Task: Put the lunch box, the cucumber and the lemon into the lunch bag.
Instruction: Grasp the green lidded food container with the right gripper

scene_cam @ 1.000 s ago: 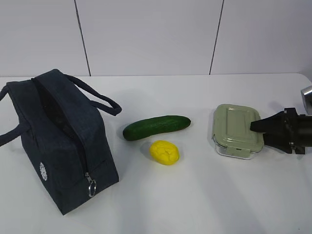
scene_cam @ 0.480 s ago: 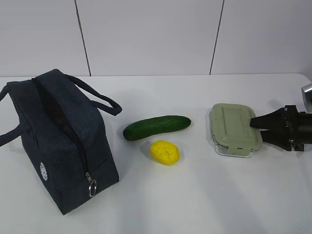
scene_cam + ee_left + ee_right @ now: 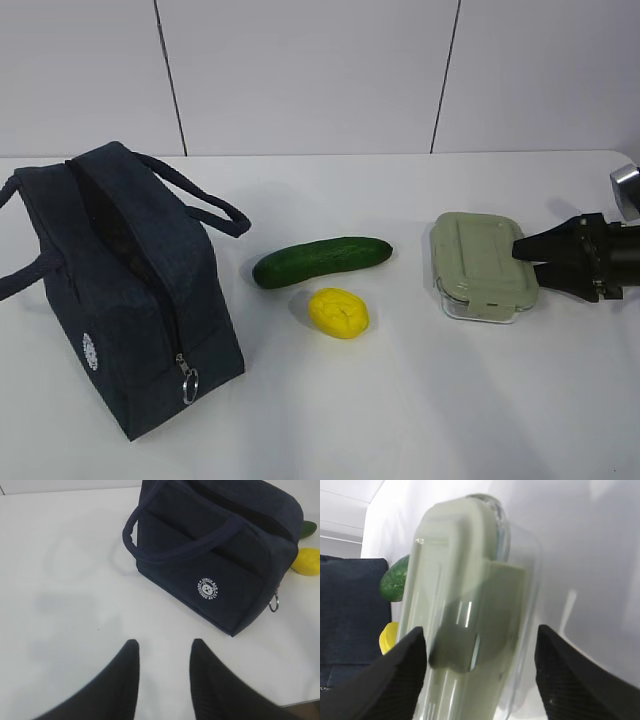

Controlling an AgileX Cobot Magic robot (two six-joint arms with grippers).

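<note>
The step in hand is the pick of the lunch box (image 3: pixel 484 265), which stands at the right of the white table (image 3: pixel 400 400). The right gripper (image 3: pixel 528 262) is at its right edge, and in the right wrist view its jaws stand open, one on each side of the box, not yet pressing it. Next, I think, the jaws must close on the box and carry it left to the lunch bag (image 3: pixel 120 290), which stands at the far left with its top zipper open. The left gripper (image 3: pixel 162 672) hovers near the bag over bare table, its jaws partly open and holding nothing.

There is one lunch box, one cucumber (image 3: pixel 320 260), one lemon (image 3: pixel 338 312) and one bag. The cucumber lies in the middle; the lemon lies just in front of it, a little apart. None of them is in the bag yet.
</note>
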